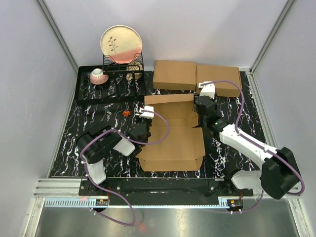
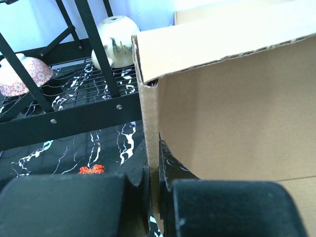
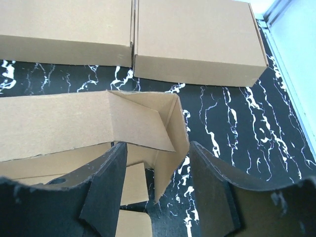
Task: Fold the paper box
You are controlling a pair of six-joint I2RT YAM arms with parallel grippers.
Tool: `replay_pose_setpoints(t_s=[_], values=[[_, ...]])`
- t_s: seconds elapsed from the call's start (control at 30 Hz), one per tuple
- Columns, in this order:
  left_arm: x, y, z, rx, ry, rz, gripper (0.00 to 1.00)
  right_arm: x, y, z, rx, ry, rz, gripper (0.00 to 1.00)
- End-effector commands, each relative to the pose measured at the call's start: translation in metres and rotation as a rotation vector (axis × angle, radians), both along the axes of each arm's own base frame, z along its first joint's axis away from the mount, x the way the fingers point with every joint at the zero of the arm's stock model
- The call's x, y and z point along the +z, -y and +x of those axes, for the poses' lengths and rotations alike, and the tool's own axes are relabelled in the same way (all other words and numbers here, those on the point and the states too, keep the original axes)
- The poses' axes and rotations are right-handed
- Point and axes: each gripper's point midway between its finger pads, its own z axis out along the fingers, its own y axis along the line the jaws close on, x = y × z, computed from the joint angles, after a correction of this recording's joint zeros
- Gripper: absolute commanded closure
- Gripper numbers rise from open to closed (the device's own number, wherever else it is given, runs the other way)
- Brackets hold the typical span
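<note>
The paper box (image 1: 173,140) is a brown cardboard sheet, partly folded, lying in the middle of the black marbled table. Its back wall (image 1: 168,99) stands up. My left gripper (image 1: 143,131) is at the box's left side. In the left wrist view it (image 2: 154,165) is shut on the thin edge of the upright left wall (image 2: 150,123). My right gripper (image 1: 201,109) is at the back right corner. In the right wrist view it (image 3: 158,185) is open, and the folded corner flap (image 3: 170,143) hangs between its fingers (image 3: 106,187), touching neither.
Two closed flat brown boxes (image 1: 175,74) (image 1: 220,79) lie side by side behind the paper box. A black dish rack (image 1: 106,85) at the back left holds a plate (image 1: 121,43), a pink bowl (image 1: 98,75) and a cup (image 1: 133,69). A small orange scrap (image 1: 126,113) lies near the rack.
</note>
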Motion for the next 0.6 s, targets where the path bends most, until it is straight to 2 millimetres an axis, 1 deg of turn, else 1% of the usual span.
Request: replay_pose_setpoints(t_s=[0.0,0.07,0.13,0.17,0.23,0.3,0.4,0.43,0.5,0.57], values=[[0.063,-0.001,0.0,-0.016,0.21,-0.145,1.0,0.054,-0.004,0.005,0.038,0.128,0.063,0.4],[0.063,0.003,0.001,-0.037,0.205,-0.139,1.0,0.052,-0.008,0.007,0.058,0.113,0.051,0.41],[0.064,0.004,0.004,-0.048,0.203,-0.136,1.0,0.048,-0.006,0.006,0.049,0.095,0.039,0.41],[0.063,0.008,0.005,-0.072,0.192,-0.133,1.0,0.052,-0.006,0.004,0.046,0.104,0.052,0.41],[0.062,0.009,0.009,-0.088,0.182,-0.129,1.0,0.055,-0.004,0.001,0.049,0.114,0.065,0.41],[0.061,0.012,0.011,-0.113,0.163,-0.133,1.0,0.062,0.0,-0.004,0.041,0.124,0.072,0.41],[0.055,0.019,0.014,-0.164,0.114,-0.132,1.0,0.072,0.005,-0.011,0.041,0.135,0.072,0.4],[0.052,0.021,0.014,-0.177,0.099,-0.134,1.0,0.069,0.007,-0.015,0.048,0.117,0.06,0.4],[0.055,0.024,0.014,-0.2,0.094,-0.141,1.0,0.072,0.008,-0.019,0.064,0.115,0.06,0.4],[0.056,0.025,0.014,-0.206,0.093,-0.142,1.0,0.068,0.005,-0.021,0.081,0.101,0.059,0.41]])
